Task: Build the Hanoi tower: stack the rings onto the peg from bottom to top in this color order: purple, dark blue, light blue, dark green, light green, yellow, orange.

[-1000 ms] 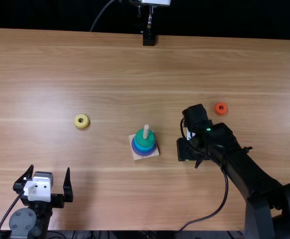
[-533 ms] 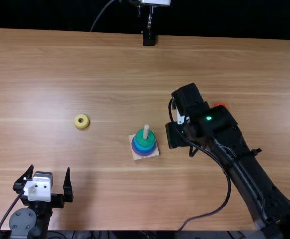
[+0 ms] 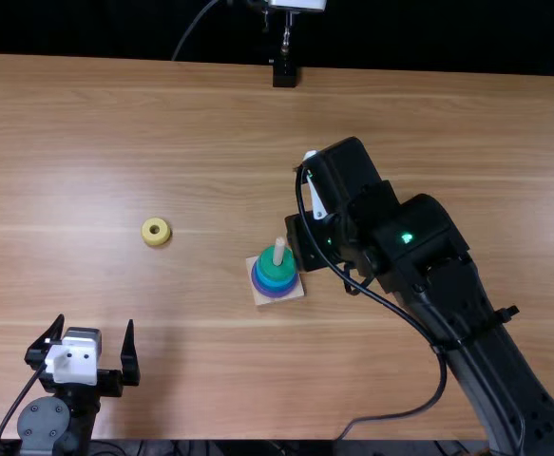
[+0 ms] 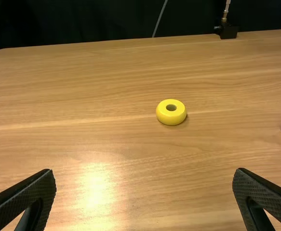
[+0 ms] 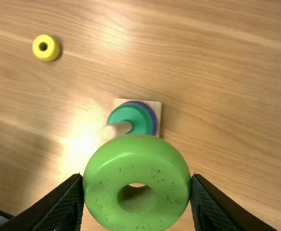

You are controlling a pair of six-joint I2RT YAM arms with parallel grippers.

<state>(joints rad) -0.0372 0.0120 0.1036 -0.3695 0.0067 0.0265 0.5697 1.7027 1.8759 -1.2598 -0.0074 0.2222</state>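
Plainly, the right end effector clamps the light green ring (the left end effector gapes).

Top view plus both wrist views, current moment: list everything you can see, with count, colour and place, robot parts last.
Table: one, light brown, under everything.
Base: one, pale wood, near the middle of the table.
Peg: one, pale wood, upright on the base.
Stacked rings: dark green on top, blue and purple below, around the peg; exact count cannot be told.
Yellow ring: one, flat on the table, left of the base.
Light green ring: one, between the right gripper's fingers.
Fixture: one, black, far table edge.
Left gripper: one, black, open, near left.
Right gripper: one, black, holding the light green ring.
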